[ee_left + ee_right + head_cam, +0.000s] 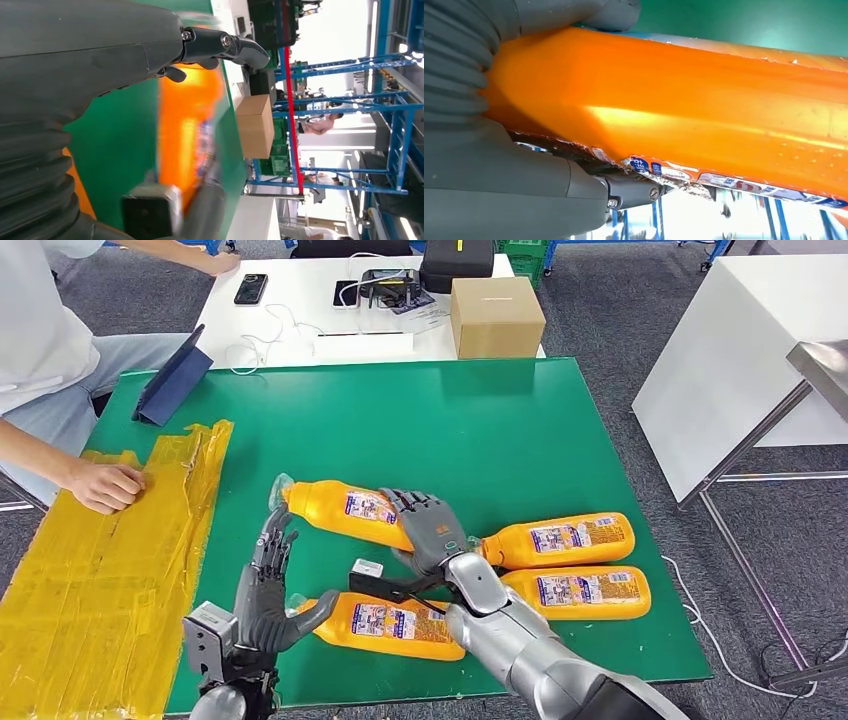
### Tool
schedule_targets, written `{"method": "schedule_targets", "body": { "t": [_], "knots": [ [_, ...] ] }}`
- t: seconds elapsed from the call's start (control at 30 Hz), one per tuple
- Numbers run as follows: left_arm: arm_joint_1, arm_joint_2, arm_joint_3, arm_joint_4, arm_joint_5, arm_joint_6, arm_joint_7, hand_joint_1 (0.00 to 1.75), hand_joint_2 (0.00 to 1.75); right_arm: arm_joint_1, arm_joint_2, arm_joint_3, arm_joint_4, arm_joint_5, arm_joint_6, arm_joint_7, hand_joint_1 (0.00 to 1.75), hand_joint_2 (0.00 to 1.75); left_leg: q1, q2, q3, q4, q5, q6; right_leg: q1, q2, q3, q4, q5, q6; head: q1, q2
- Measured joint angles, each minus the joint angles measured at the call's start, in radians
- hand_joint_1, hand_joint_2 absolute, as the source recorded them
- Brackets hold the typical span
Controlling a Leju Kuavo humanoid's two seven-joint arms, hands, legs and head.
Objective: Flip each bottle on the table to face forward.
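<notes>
Three orange bottles lie on the green table (480,420), and a fourth is held above it. My right hand (430,532) grips the base end of the upper left bottle (345,508); in the right wrist view its orange body (704,115) sits between the thumb and fingers. The near left bottle (385,625) lies label up under my right forearm. My left hand (265,590) stands open with fingers spread, just left of that bottle's cap end, and its fingers (220,45) reach past a blurred orange bottle (187,125). Two more bottles (565,538) (585,592) lie label up on the right.
A yellow taped sheet (110,560) covers the table's left part, with a person's hand (105,487) resting on it. A dark tablet case (172,380) leans at the far left corner. A cardboard box (495,317) stands on the white table behind. A white table (730,360) stands to the right.
</notes>
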Motion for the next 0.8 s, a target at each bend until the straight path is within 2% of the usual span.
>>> {"method": "schedule_targets", "body": {
  "t": [0.1,0.23,0.43,0.7,0.8],
  "knots": [
    [0.015,0.000,0.005,-0.010,0.005,-0.007,0.003,0.00,1.75,0.074,-0.008,-0.087,-0.125,-0.061,-0.060,-0.116,1.75,1.75,0.000,0.000,0.000,0.000,0.000,0.000,0.000,0.000,0.000,0.000,0.000,0.000,0.000,0.000],
    [0.024,0.000,0.008,-0.016,0.038,-0.038,0.017,0.00,1.75,0.189,-0.014,-0.210,-0.348,-0.218,-0.054,-0.255,1.75,1.75,0.000,-0.002,-0.001,0.000,0.000,0.000,0.000,-0.001,-0.001,0.000,0.000,0.000,0.000,0.000],
    [0.026,0.000,0.008,-0.020,0.053,-0.049,0.025,0.00,1.75,0.285,-0.028,-0.285,-0.547,-0.257,-0.042,-0.279,1.75,1.75,0.000,-0.001,-0.002,0.000,0.000,0.000,0.000,-0.001,-0.001,0.000,0.000,0.000,0.000,0.000],
    [0.026,0.000,0.008,-0.020,0.056,-0.052,0.028,0.00,1.75,0.316,-0.035,-0.312,-0.627,-0.263,-0.037,-0.283,1.75,1.75,0.000,0.000,-0.002,0.000,0.000,0.000,0.000,-0.001,-0.002,0.000,0.000,0.000,0.000,0.000],
    [0.023,0.001,0.008,-0.020,0.083,-0.084,0.064,0.00,1.75,0.328,-0.038,-0.313,-0.646,-0.341,0.037,-0.317,1.75,1.75,0.000,0.000,-0.002,0.000,0.000,0.000,0.000,-0.001,-0.002,0.000,0.000,0.000,0.000,0.000]
  ]
}}
